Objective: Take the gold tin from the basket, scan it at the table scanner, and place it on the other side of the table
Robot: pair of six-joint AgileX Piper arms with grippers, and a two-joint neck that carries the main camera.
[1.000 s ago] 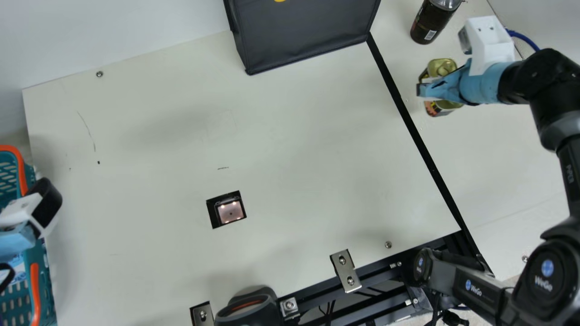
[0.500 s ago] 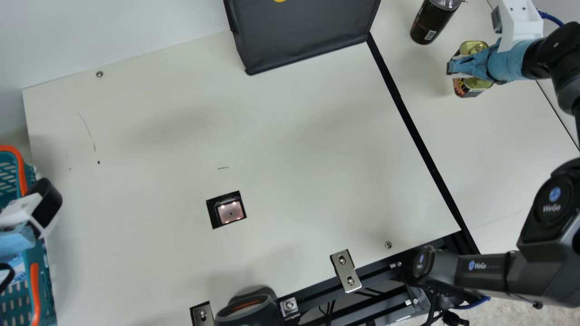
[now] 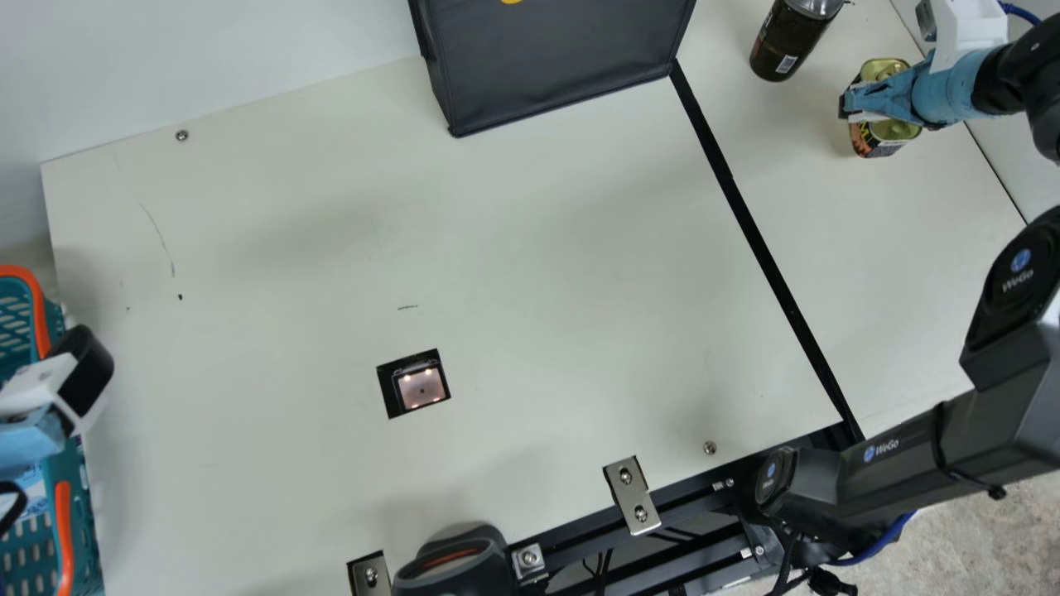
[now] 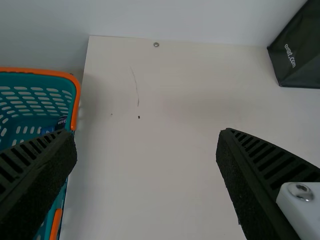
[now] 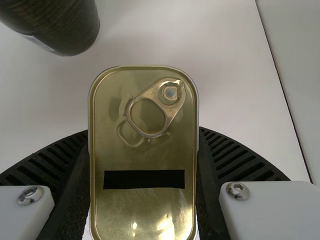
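At the far right of the main view, my right gripper (image 3: 869, 101) is shut on the gold tin (image 3: 894, 130), over the table strip beyond the black line. In the right wrist view the tin (image 5: 145, 155), pull ring showing, sits between both ribbed fingers of the right gripper (image 5: 143, 137). My left gripper (image 3: 33, 434) is at the left edge by the teal basket (image 3: 62, 497). Nothing is between the spread fingers of the left gripper (image 4: 147, 142) in the left wrist view. The table scanner (image 3: 421, 386) is a small lit window in the tabletop.
A dark bottle (image 3: 787, 41) stands just left of the tin in the main view. A black fabric box (image 3: 555, 62) is at the back of the table. A handheld scanner (image 3: 454, 563) and metal brackets (image 3: 632, 495) are along the front edge.
My right gripper has carried the tin right and toward the back, away from the black line; the latest shift is small. The left arm has stayed still.
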